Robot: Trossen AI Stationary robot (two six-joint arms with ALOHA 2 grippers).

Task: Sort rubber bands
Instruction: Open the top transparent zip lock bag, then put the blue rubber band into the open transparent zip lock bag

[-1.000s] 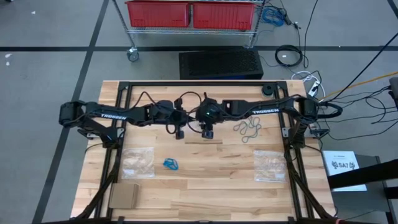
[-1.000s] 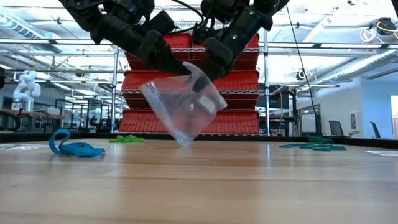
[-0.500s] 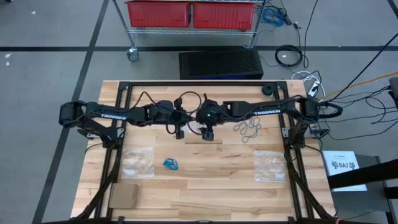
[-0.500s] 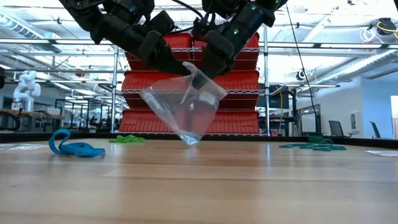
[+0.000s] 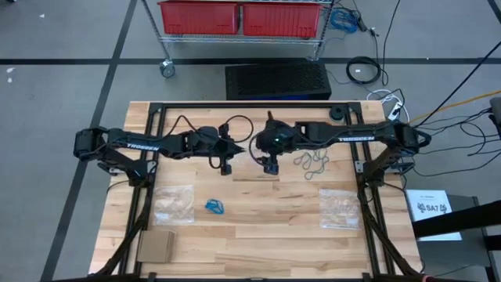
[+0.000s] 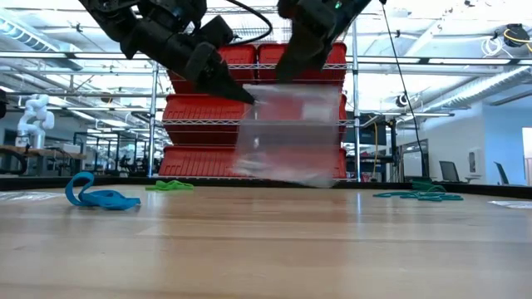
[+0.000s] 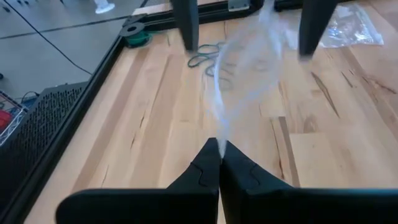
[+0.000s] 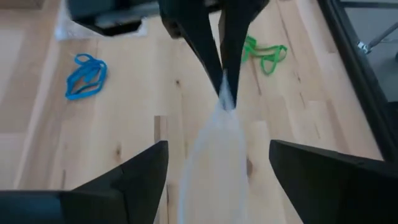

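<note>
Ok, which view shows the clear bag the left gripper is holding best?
The low view: the clear bag hangs in full side-on above the table, pinched at a corner by the left gripper. The left wrist view shows it edge-on and blurred, the right wrist view only a pale smear, and the high view barely shows it.

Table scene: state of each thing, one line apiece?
left gripper: shut on the clear bag's edge
right gripper: open, holding nothing
clear bag: hanging above the table from the left gripper
blue rubber bands: loose on table
green rubber bands: loose on table
grey-teal rubber bands: loose on table
</note>
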